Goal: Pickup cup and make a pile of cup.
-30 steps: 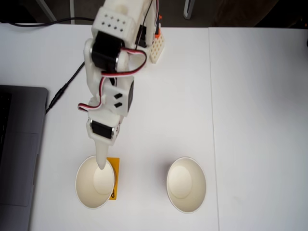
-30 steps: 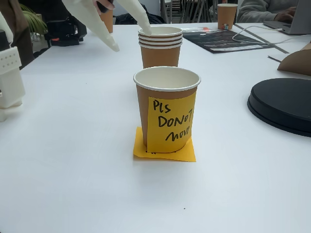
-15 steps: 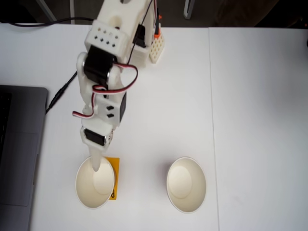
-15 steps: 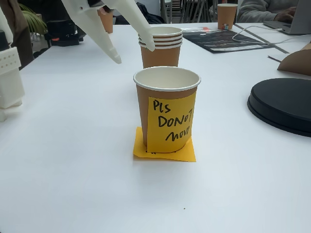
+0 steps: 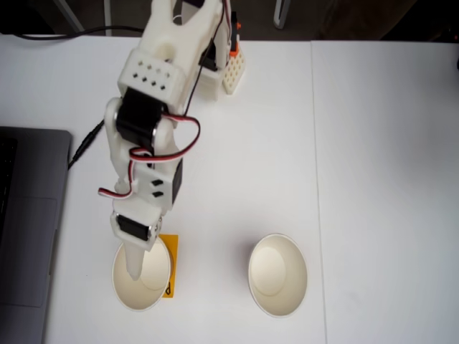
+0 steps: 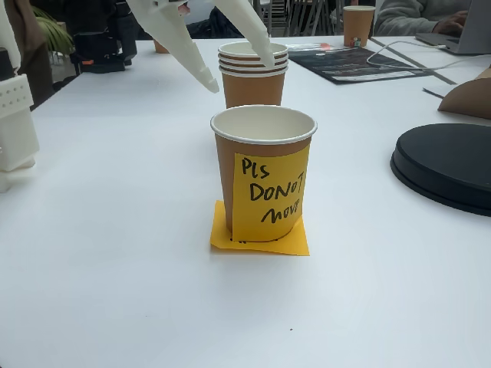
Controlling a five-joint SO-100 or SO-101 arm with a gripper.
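Observation:
In the fixed view from above, two white-lined paper cups stand near the front edge. The left cup (image 5: 143,281) rests on an orange sticky note (image 5: 170,266), and the right cup (image 5: 277,275) stands apart from it. In the low fixed view the noted cup (image 6: 263,165) is nearest, carrying a yellow note (image 6: 270,195) reading "PLS DO NOT MOVE". The pile of cup (image 6: 253,73) behind it shows four rims. My gripper (image 5: 134,271) hangs over the left cup's mouth. In the low fixed view the gripper (image 6: 238,70) is open and empty above the cups.
A grey laptop (image 5: 29,222) lies at the left edge, with a black cable (image 5: 93,136) beside it. A white perforated block (image 5: 234,68) stands by the arm's base. A black round disc (image 6: 449,165) sits to the right, and another cup (image 6: 359,24) stands far back.
The gripper has moved down the picture and slightly left in the view from above, further over the left cup. In the low view its open fingers shifted right.

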